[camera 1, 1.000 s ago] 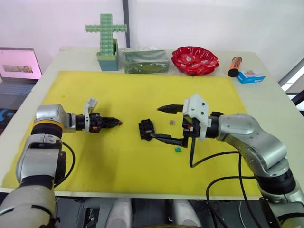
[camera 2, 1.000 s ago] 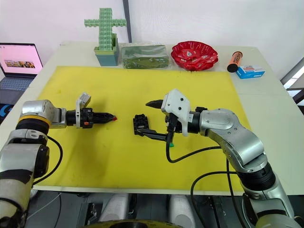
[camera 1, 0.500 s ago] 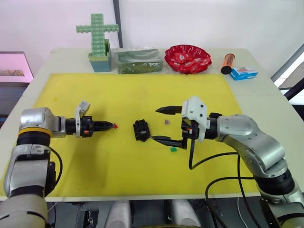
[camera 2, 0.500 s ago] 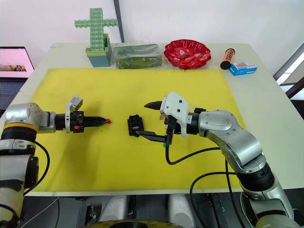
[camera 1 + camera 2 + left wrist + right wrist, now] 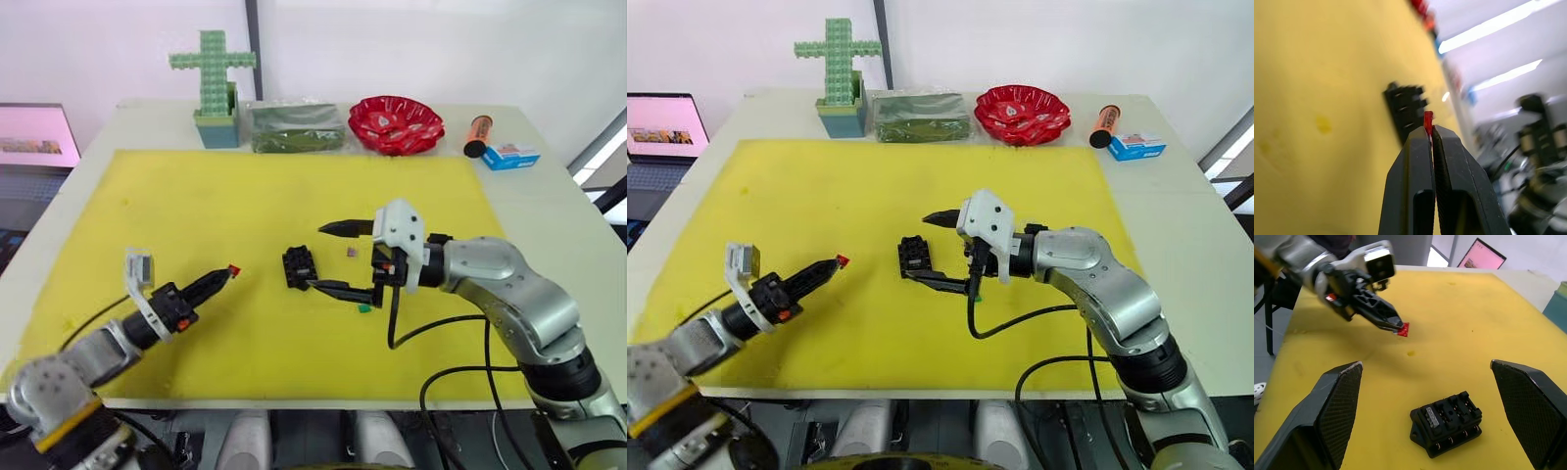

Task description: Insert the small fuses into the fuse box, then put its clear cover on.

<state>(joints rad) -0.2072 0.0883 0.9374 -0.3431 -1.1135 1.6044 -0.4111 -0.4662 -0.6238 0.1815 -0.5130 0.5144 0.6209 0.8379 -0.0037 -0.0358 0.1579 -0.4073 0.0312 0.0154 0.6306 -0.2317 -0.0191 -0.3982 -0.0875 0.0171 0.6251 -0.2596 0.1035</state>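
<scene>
No text, label, brand or number could be read anywhere. The blue box at the upper right and the laptop screen at the upper left carried print too small to make out.

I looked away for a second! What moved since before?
The left gripper, still pinching the red fuse, swung higher and now points up toward the fuse box. The open right gripper and the box stayed put.
</scene>
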